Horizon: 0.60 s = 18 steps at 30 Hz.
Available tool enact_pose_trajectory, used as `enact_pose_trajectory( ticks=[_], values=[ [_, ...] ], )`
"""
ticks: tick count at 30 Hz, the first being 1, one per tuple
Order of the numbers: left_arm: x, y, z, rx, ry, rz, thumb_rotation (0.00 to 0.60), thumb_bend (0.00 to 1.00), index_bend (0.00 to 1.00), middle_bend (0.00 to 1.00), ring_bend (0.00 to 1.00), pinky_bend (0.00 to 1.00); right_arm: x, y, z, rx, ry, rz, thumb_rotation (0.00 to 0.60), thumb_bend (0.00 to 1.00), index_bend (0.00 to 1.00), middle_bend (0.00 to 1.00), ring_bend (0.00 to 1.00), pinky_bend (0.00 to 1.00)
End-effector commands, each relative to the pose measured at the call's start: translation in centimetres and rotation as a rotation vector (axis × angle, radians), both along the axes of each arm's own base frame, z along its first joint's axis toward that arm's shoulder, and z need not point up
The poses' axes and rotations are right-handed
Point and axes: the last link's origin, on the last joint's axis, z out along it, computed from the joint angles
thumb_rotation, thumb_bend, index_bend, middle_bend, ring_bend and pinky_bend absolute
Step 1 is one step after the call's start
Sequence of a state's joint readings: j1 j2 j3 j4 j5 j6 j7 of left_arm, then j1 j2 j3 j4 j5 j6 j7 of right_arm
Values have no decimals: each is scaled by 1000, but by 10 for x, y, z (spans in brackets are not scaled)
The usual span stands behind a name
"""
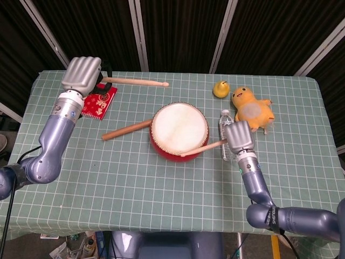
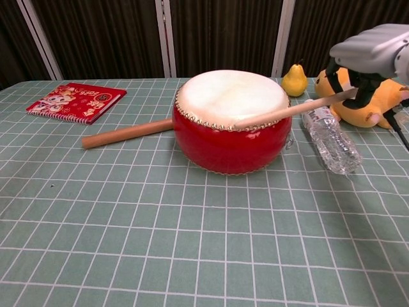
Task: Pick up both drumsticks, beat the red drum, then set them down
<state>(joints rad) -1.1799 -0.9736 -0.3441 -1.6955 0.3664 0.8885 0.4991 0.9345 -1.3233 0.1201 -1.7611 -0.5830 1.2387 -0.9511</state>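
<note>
Drumstick (image 1: pixel 202 149) slants from right robot hand (image 1: pixel 239 138) onto red drum (image 1: pixel 179 129).

Red drum (image 1: pixel 179 131) with white skin upright mid-table, my right stick (image 1: pixel 204 148) laid across its near rim, my left stick (image 1: pixel 135 82) raised, level, far-left

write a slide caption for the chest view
Right robot hand lays a wooden drumstick across the round red drum.
</note>
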Motion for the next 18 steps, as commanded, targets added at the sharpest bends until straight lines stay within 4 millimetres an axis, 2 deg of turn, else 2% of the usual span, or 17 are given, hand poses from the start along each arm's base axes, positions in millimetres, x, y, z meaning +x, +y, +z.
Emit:
enact_pose_trajectory(
  ticks=[1,5,10,13,18],
  values=[
    [-6,-17,0,-12,-3,5,600,605,804,1000,1000,1000,3,47,47,-53,-275,26,600,886,1000,1000,1000,1000],
    [-16,-41,-7,-39,6,7,600,605,803,1000,1000,1000,-19,62,60,-73,-272,-23,600,885,1000,1000,1000,1000],
    [-40,-80,-26,-105,21,34,600,605,803,1000,1000,1000,-49,84,69,-76,-259,-99,600,886,1000,1000,1000,1000],
    [-56,-101,-41,-146,7,63,600,605,803,1000,1000,1000,-63,99,67,-67,-249,-122,600,886,1000,1000,1000,1000],
    [-87,-131,-75,-222,-9,119,600,605,800,1000,1000,1000,-83,118,54,-48,-242,-156,600,886,1000,1000,1000,1000]
  ],
)
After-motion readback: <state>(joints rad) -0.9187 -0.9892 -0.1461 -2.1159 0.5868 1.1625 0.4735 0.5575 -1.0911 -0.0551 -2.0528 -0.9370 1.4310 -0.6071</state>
